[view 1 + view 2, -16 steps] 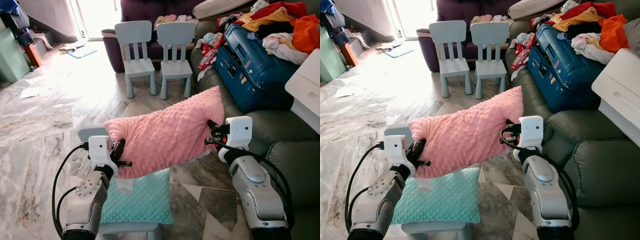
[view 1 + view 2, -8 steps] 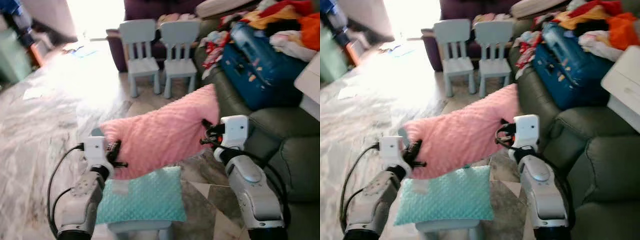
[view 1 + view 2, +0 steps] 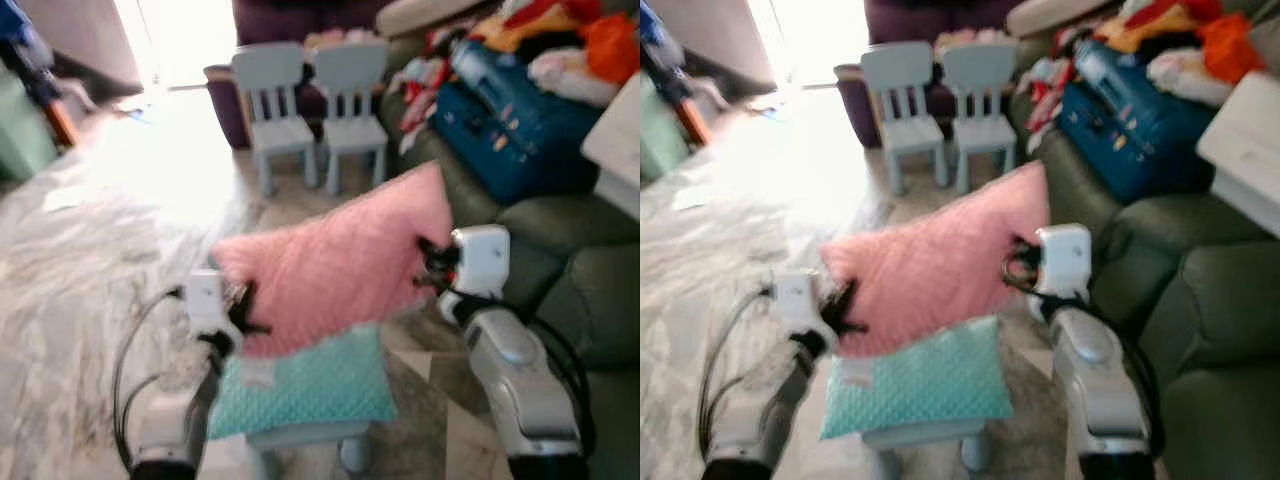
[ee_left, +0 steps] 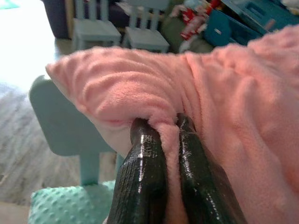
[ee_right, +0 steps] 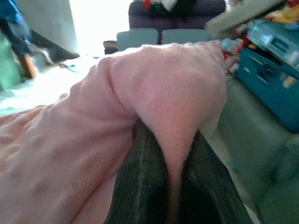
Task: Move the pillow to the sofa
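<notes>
A pink pillow [image 3: 335,265] hangs in the air between my two arms, above a teal pillow [image 3: 310,385] that lies on a small pale-blue chair. My left gripper [image 4: 163,126] is shut on a fold at the pink pillow's left end. My right gripper [image 5: 168,140] is shut on a pinch of fabric at its right end. The dark green sofa [image 3: 590,300] stands just to the right of my right arm. The head views are blurred.
A blue suitcase [image 3: 515,125] and heaped clothes [image 3: 560,50] cover the far part of the sofa. A white box [image 3: 620,145] sits on it at the right edge. Two pale-blue child chairs [image 3: 310,110] stand ahead before a purple sofa. Marble floor stretches to the left.
The whole picture has shifted and blurred, so the camera has moved. The pink pillow stays held at both ends, no closer to the sofa side.
</notes>
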`<state>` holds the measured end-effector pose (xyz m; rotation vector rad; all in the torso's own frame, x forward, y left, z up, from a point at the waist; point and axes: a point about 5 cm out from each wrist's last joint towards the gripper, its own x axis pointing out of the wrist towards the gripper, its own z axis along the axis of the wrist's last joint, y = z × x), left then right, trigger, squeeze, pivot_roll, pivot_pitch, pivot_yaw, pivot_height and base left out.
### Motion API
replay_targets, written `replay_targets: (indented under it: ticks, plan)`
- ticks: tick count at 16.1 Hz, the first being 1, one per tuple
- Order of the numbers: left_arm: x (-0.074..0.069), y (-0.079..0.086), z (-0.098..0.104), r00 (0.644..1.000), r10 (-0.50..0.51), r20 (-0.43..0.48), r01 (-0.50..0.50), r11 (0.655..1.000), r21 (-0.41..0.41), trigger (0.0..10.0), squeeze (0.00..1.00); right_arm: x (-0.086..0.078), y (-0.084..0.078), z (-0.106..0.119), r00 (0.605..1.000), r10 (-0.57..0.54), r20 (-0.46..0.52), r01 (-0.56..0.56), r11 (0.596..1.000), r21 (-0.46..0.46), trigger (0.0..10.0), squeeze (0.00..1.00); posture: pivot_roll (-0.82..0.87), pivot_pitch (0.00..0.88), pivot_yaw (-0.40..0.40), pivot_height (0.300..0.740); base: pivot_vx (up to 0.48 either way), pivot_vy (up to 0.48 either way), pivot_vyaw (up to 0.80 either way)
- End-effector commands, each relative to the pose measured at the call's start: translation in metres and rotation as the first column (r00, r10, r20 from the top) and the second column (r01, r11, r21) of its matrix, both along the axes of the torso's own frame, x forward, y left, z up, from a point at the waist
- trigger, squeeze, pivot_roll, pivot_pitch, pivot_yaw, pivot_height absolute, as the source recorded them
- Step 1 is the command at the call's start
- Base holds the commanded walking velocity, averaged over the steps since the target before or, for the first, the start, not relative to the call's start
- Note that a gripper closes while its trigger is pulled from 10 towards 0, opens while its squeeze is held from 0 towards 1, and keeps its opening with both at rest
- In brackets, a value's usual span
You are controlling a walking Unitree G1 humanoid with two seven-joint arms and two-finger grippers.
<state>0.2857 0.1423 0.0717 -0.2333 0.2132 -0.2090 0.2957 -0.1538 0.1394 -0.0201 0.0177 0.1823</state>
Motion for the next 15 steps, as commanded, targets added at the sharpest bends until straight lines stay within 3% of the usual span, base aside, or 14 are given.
replay_targets:
  ticks: [1,7,13,15]
  plan:
    - [0.0028,0.005,0.0051,1.0,0.005,0.017,-0.005,1.0,0.008,10.0,0.0,0.0017,0.0048,0.0111,0.999,0.017,0.045,-0.017,1.0,0.011,10.0,0.0,-0.23,0.0,0.026,0.74,0.0,0.454,0.0]
    - [0.003,0.0045,0.0051,1.0,-0.001,0.013,0.0,1.0,0.008,10.0,0.0,0.0022,0.0058,0.0112,0.999,0.018,0.043,-0.018,1.0,0.007,10.0,0.0,-0.23,0.0,0.028,0.74,0.0,0.453,0.0]
    - [0.0049,0.003,0.0077,1.0,-0.007,0.03,0.007,1.0,-0.007,10.0,0.0,0.0049,0.0058,0.0115,0.999,0.017,0.035,-0.016,1.0,-0.004,10.0,0.0,-0.23,0.0,0.027,0.74,0.0,0.0,0.0]
    - [0.0053,0.0032,0.0085,0.999,-0.004,0.034,0.005,1.0,-0.012,10.0,0.0,0.0053,0.0056,0.0114,0.999,0.014,0.03,-0.014,1.0,0.0,10.0,0.0,-0.23,0.0,0.028,0.74,0.0,0.0,-0.76]
